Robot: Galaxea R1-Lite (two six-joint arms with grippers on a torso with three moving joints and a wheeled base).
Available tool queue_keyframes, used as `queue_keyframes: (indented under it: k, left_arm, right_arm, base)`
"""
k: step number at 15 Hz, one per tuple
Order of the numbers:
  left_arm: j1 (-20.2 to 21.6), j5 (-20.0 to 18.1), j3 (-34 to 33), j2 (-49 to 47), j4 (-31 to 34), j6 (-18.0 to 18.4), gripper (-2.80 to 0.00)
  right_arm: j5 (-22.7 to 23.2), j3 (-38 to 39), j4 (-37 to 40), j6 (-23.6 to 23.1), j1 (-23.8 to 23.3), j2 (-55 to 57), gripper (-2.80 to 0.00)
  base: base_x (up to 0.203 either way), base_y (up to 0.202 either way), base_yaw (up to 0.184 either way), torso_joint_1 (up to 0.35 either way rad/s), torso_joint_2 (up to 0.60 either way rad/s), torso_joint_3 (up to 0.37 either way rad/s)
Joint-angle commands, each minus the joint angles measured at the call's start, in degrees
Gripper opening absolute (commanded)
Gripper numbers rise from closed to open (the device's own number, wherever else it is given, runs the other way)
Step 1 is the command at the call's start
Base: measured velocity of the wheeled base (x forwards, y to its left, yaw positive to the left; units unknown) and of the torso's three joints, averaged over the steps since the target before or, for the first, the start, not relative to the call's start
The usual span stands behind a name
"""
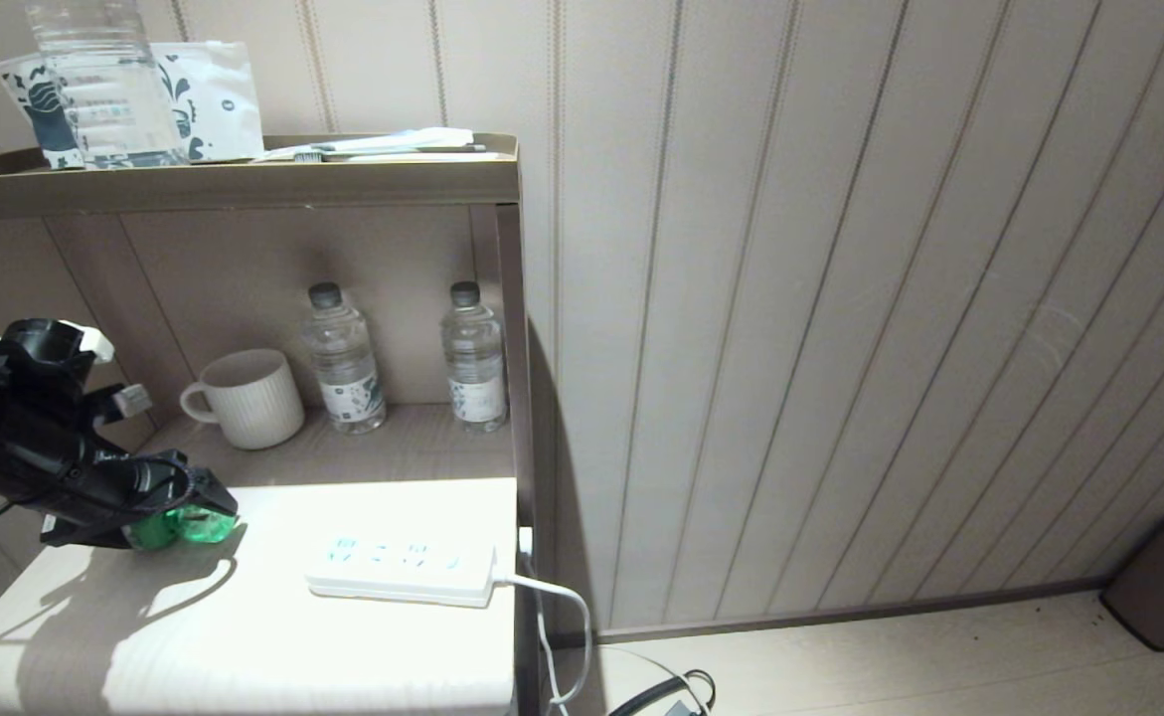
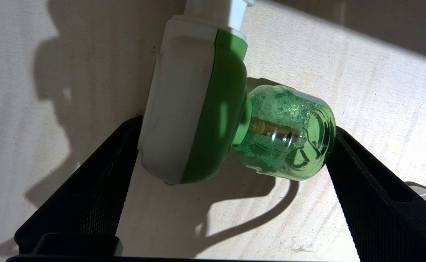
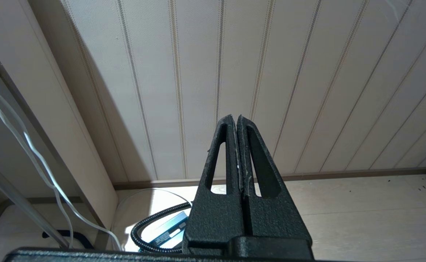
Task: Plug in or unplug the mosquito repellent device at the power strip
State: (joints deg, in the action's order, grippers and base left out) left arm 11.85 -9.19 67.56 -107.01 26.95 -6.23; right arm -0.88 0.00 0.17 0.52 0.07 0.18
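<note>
The left tool stood wide around the mosquito repellent device, lying on the counter well apart from the power strip. The right tool was pressed closed, away from the power strip.

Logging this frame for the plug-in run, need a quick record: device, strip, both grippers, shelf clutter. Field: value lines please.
device: mosquito repellent device lying on its side on the white tabletop, unplugged
device position: between the fingers of the left gripper, near the table's left edge
left gripper: open, fingers flank the device's cap and bottle
power strip: power strip flat at the table's right edge, apart from the device, sockets empty, white cord hanging off the right end
right gripper: right gripper shut, empty, facing the panelled wall
shelf: ribbed mug, two water bottles
</note>
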Motion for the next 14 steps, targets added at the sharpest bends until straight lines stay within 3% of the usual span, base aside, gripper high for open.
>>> queue_keyframes:
  k: [1, 9, 14]
  left_arm:
    - [-0.34, 0.14, -0.06, -0.04, 0.12, -0.10, 0.00]
    - [-0.45, 3.64, -2.54, 3.84, -5.02, 0.83, 0.00]
    - [-0.42, 0.48, -5.85, 7.79, -4.91, -0.96, 0.00]
  right_arm:
    - [0.00, 0.00, 0.00, 0.00, 0.01, -0.01, -2.80]
    - [0.00, 0.00, 0.00, 0.00, 0.01, -0.01, -2.80]
    - [0.00, 0.00, 0.00, 0.00, 0.01, -0.01, -2.80]
  base:
    - [0.000, 0.000, 0.000, 0.000, 0.00, 0.000]
    - [0.000, 0.000, 0.000, 0.000, 0.00, 0.000]
    - [0.000, 0.000, 0.000, 0.000, 0.00, 0.000]
